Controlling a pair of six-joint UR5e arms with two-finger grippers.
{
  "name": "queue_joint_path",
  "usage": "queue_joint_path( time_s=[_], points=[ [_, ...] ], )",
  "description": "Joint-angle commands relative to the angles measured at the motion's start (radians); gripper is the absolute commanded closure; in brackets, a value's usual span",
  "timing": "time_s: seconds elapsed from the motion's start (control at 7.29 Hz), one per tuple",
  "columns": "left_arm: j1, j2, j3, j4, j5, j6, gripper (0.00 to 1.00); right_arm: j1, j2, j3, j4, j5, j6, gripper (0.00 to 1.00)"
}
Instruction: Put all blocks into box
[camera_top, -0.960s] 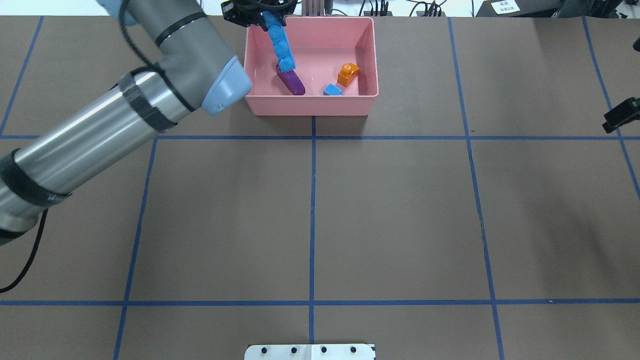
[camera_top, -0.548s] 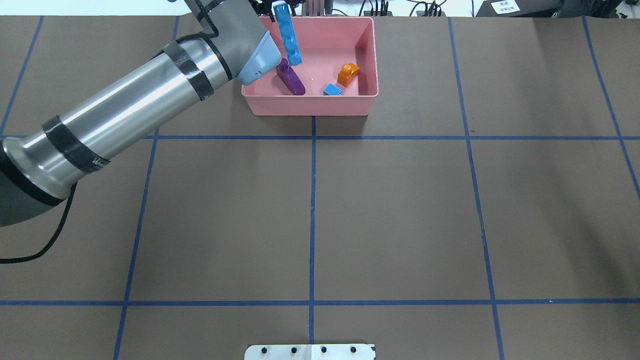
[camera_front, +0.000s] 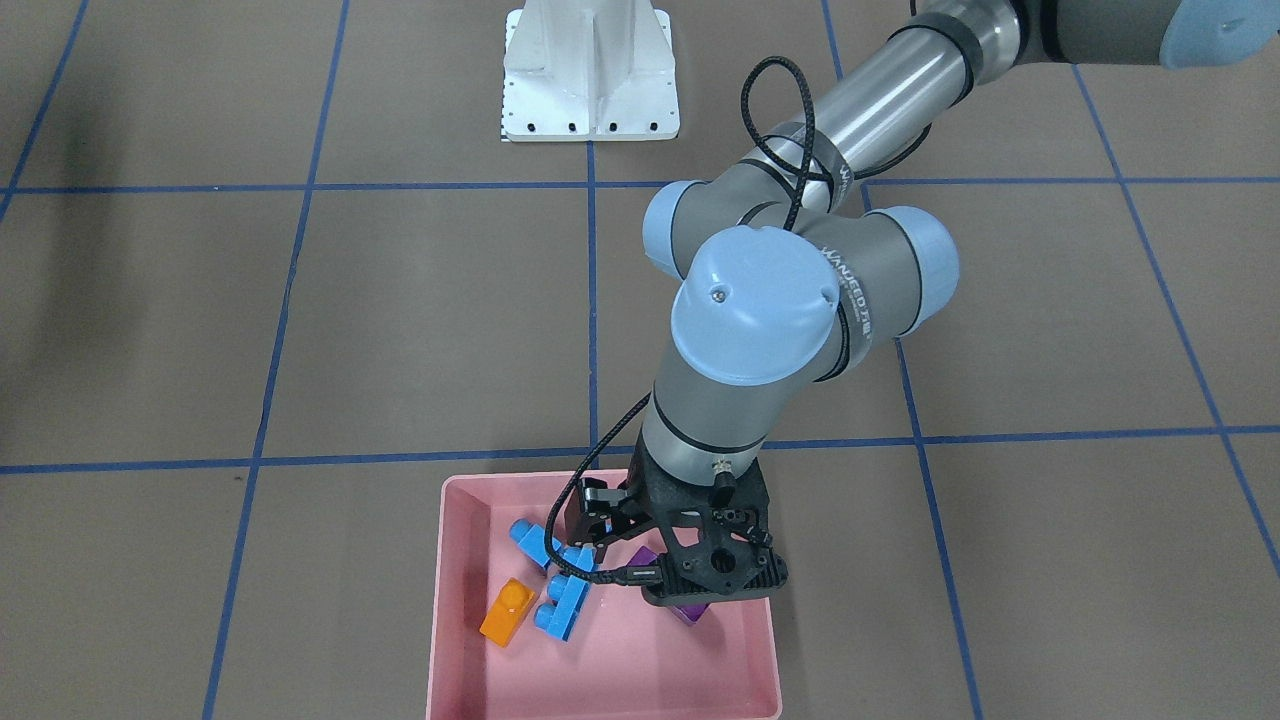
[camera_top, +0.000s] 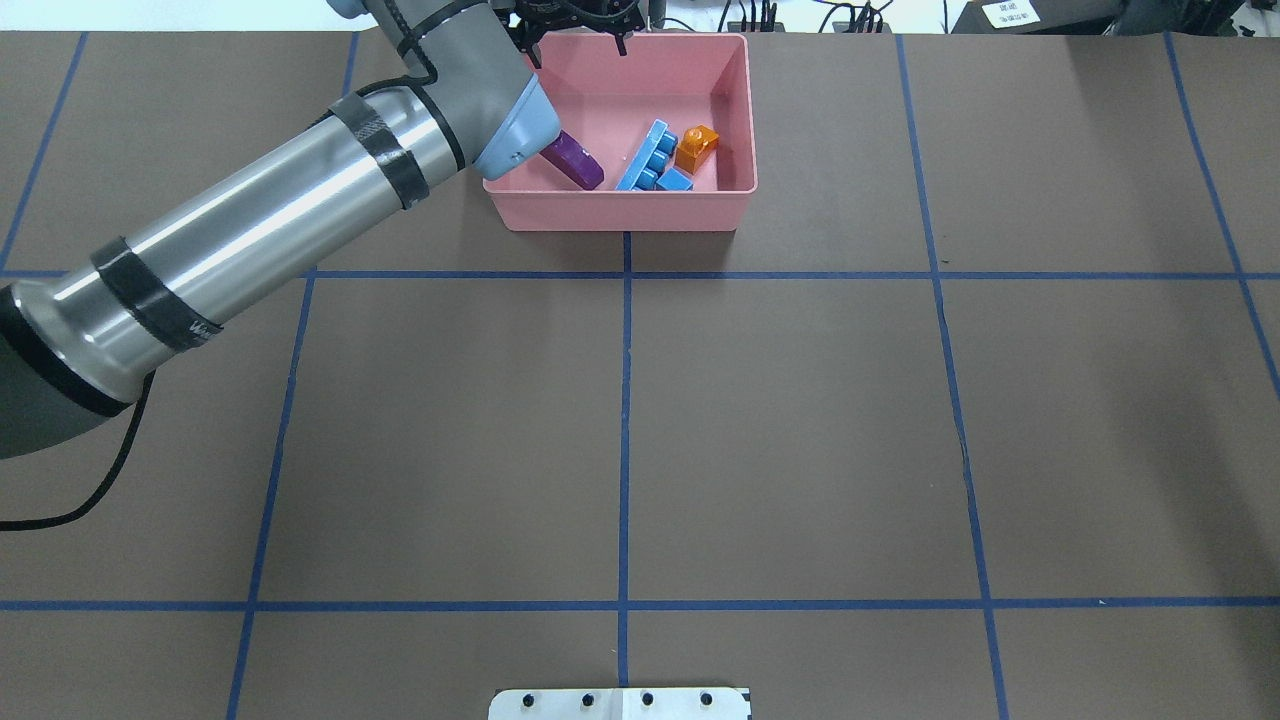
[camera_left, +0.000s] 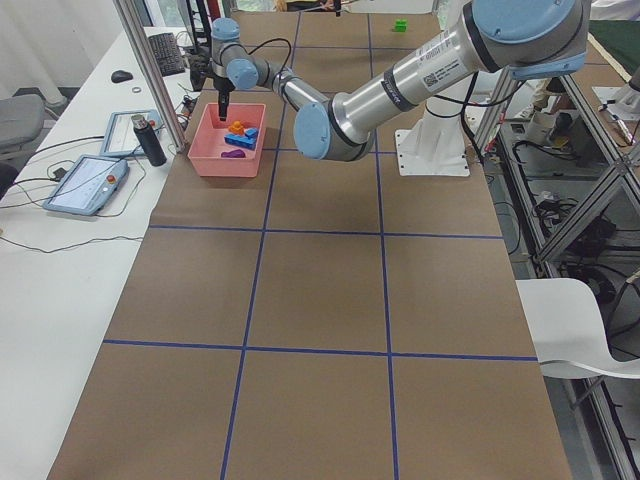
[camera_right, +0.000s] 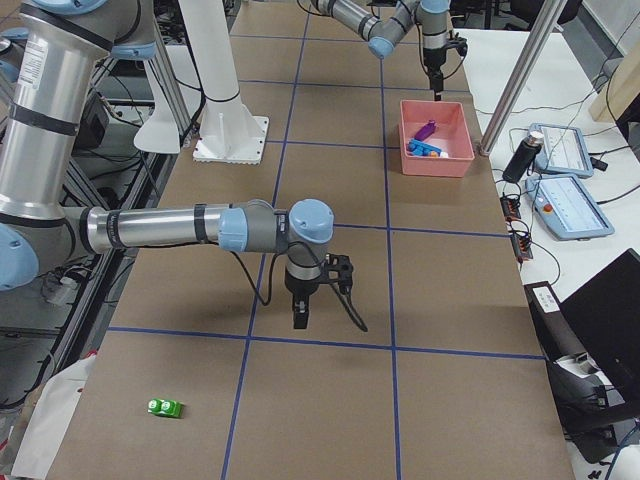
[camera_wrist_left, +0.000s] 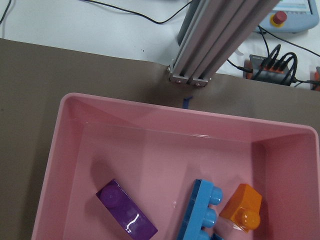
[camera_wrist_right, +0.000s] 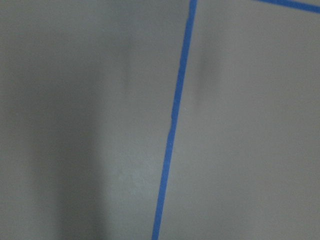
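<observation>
Behind left arm (camera_top: 300, 205), purple block (camera_top: 580, 166) half hidden.

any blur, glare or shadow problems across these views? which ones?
Right wrist view: soft and defocused, only brown table and a blue tape line, dark shadow over its left side. Left wrist view: sharp, small glare spots on the purple block. Overhead: bright specular streak along the left arm, which covers part of the box.

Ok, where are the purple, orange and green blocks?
purple block (camera_wrist_left: 126, 215): left wrist view, its top face.
orange block (camera_top: 696, 148): overhead view, its top.
green block (camera_right: 165, 407): exterior right view, its middle.
</observation>
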Motion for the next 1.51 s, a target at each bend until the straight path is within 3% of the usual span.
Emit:
queue_joint_path(
  time_s=[0.0,0.27,0.69,0.96,1.37],
  points=[
    [-0.016,0.148,-0.163,0.008,-0.134,0.153,0.0,0.064,-0.181,0.015,0.003,-0.001,-0.147,0.0],
    [-0.047,0.286,-0.268,0.01,-0.176,0.279,0.0,0.075,-0.356,-0.033,0.205,-0.003,-0.164,0.0],
    [-0.178,0.469,-0.388,0.022,-0.279,0.504,0.0,0.075,-0.386,-0.416,0.698,-0.001,-0.12,0.0],
    [-0.185,0.48,-0.399,0.024,-0.281,0.514,0.0,0.076,-0.395,-0.499,0.77,0.001,-0.115,0.0],
    [-0.185,0.481,-0.419,0.025,-0.282,0.514,0.0,0.075,-0.391,-0.511,0.766,0.001,-0.112,0.02]
  ],
)
